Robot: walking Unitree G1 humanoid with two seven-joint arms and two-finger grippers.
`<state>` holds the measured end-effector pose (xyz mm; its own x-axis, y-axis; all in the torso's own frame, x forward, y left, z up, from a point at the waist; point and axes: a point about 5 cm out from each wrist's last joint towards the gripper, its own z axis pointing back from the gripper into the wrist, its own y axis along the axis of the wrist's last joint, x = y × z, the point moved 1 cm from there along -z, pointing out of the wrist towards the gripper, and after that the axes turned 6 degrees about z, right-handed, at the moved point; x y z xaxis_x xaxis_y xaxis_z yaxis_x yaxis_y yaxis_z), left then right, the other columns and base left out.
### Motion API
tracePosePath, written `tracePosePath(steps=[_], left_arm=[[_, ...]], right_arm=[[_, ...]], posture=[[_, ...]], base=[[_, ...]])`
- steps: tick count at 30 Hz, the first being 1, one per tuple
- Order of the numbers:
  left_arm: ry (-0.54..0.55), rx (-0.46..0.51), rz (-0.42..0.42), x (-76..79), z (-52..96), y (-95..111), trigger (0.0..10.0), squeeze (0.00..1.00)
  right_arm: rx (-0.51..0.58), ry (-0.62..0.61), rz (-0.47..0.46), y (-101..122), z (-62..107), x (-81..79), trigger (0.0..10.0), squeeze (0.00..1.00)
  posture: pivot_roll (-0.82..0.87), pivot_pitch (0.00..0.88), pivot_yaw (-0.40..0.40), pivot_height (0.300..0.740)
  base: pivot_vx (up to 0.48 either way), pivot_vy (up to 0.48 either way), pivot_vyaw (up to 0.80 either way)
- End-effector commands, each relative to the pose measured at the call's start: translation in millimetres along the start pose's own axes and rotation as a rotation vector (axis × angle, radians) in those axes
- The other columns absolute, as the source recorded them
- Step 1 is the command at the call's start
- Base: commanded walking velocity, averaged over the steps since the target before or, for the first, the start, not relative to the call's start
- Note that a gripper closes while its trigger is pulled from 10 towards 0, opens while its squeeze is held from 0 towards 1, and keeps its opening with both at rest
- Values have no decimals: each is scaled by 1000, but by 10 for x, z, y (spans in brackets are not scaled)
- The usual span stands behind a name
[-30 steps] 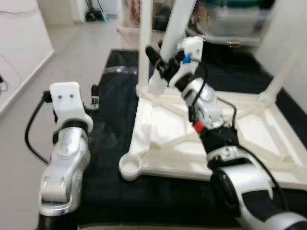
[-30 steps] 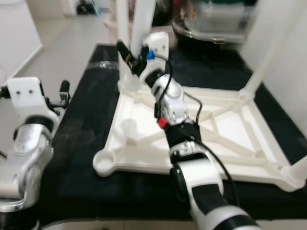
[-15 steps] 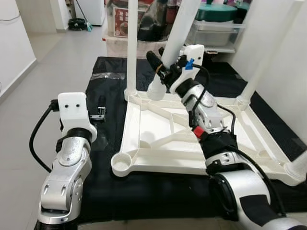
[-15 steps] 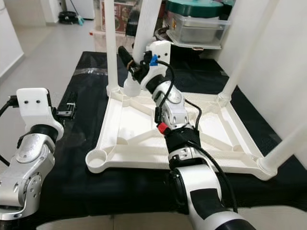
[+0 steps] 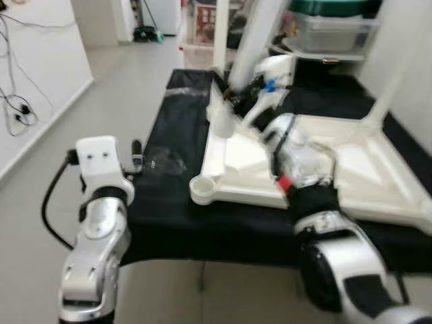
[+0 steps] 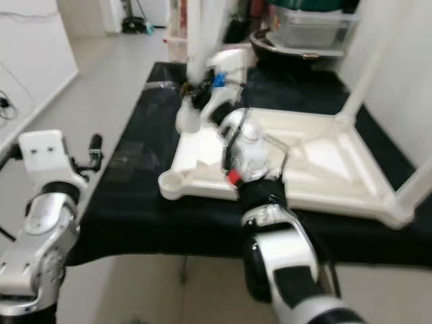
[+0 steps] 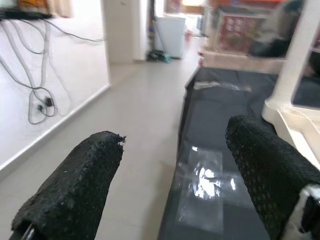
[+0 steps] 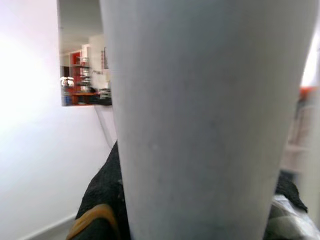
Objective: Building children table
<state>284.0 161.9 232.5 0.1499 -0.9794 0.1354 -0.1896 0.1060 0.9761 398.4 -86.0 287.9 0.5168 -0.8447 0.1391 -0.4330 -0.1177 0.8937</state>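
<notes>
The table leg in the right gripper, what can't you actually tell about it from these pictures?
- Top of the table leg: cut off by the upper edge in both eye views.
- Its lower end against the tabletop: motion blur hides whether it touches.
- Right gripper fingers: blurred in the eye views; in the right wrist view the leg partly covers them.

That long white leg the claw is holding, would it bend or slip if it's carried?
The white leg looks like smooth moulded plastic, so probably stiff and light for its length. Its glossy, tapering surface may slide in the right claw. It is long and gripped near its lower end, so it might swing or tilt.
</notes>
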Motion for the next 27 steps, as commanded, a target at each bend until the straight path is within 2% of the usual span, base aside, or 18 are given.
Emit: tracePosePath(steps=[1, 14, 16, 19, 21, 23, 24, 25, 27], left_arm=[[8, -2, -12, -16, -1, -1, 10000, 0], [-15, 10, -4, 12, 28, 21, 10000, 0], [-53, -2, 23, 64, 74, -4, 10000, 0], [-131, -36, 61, 179, 184, -56, 10000, 0], [-146, -43, 67, 202, 210, -65, 10000, 0], [-194, -65, 77, 276, 296, -97, 10000, 0], [-234, -75, 77, 332, 368, -104, 10000, 0], [-234, -75, 77, 332, 368, -104, 10000, 0], [-297, -101, 104, 426, 502, -120, 10000, 0]], right_arm=[[7, 0, 13, 45, -16, 9, 10000, 0], [-38, 15, 39, -17, -15, 23, 10000, 0], [-76, 71, 7, -71, -37, 14, 10000, 0], [-156, 157, 27, -127, -66, 43, 10000, 0], [-165, 162, 32, -125, -72, 55, 10000, 0], [-190, 139, 73, -120, -79, 128, 10000, 0], [-196, 137, 52, -97, -81, 176, 10000, 0], [-196, 137, 52, -97, -81, 176, 10000, 0], [-203, 201, -16, -61, -65, 227, 10000, 0]], posture=[[112, 96, -96, 740], [111, 106, -99, 740], [113, 118, -96, 740], [120, 147, -98, 740], [120, 147, -98, 740], [127, 179, -100, 740], [136, 209, -100, 740], [136, 209, -100, 740], [143, 230, -94, 740]], base=[[0, 0, 0], [0, 0, 0], [0, 0, 0], [0, 0, 0], [0, 0, 0], [0, 0, 0], [0, 0, 0], [0, 0, 0], [0, 0, 0]])
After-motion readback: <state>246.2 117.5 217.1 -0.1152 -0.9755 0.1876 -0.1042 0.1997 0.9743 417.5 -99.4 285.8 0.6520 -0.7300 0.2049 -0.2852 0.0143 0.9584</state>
